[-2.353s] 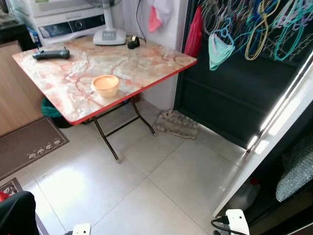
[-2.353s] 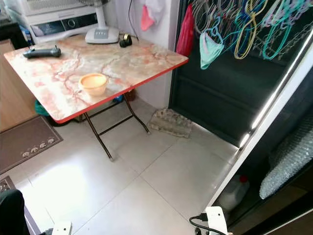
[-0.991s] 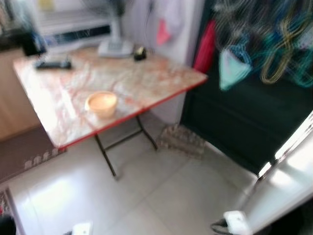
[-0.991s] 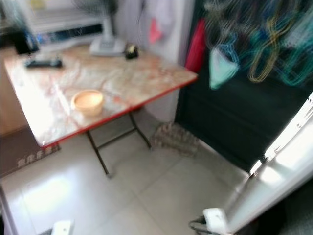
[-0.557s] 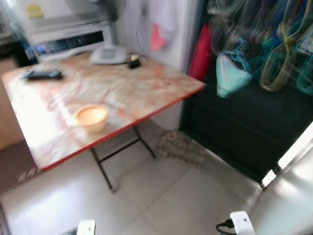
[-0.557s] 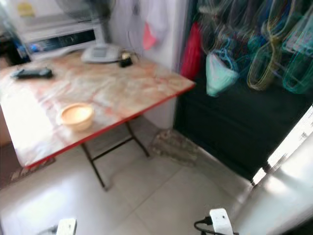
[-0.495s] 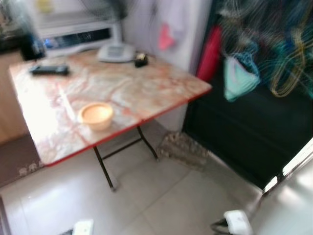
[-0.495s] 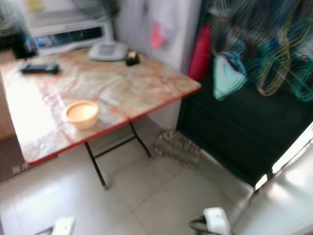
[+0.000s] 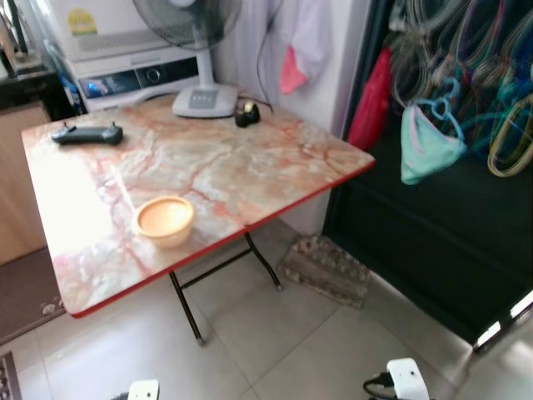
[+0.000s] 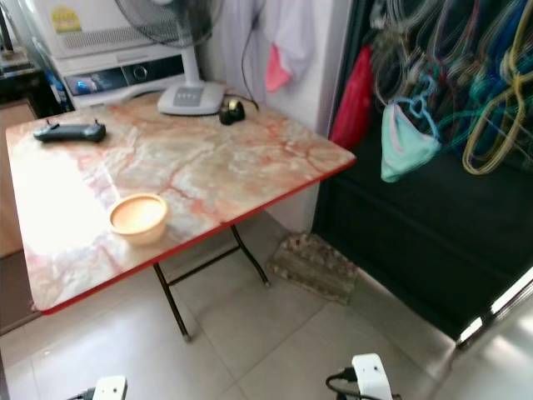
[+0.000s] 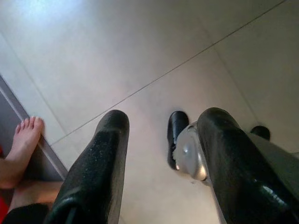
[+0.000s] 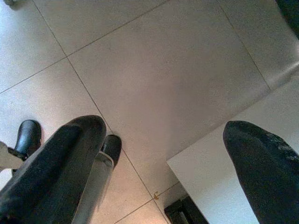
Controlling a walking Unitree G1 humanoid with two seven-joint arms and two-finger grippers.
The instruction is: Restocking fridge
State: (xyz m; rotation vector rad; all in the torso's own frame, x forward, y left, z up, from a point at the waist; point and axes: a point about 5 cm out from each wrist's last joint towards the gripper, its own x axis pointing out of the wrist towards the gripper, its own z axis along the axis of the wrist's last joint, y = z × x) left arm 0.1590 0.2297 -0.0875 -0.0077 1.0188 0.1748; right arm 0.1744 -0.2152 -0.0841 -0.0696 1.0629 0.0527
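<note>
Left wrist view: left end effector [image 11: 161,140] spread above tiled floor [image 11: 117,56]; right end effector [image 12: 166,140] likewise spread; no writing legible

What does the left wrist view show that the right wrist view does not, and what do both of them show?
The left wrist view alone shows a person's bare foot on the floor near a dark strip, seen past the open left gripper.

The right wrist view alone shows a white panel beneath the open right gripper, with a dark edge at its corner.

Both show two black fingers spread apart, holding nothing, the pale tiled floor with its thin joints, and the robot's own black feet.
</note>
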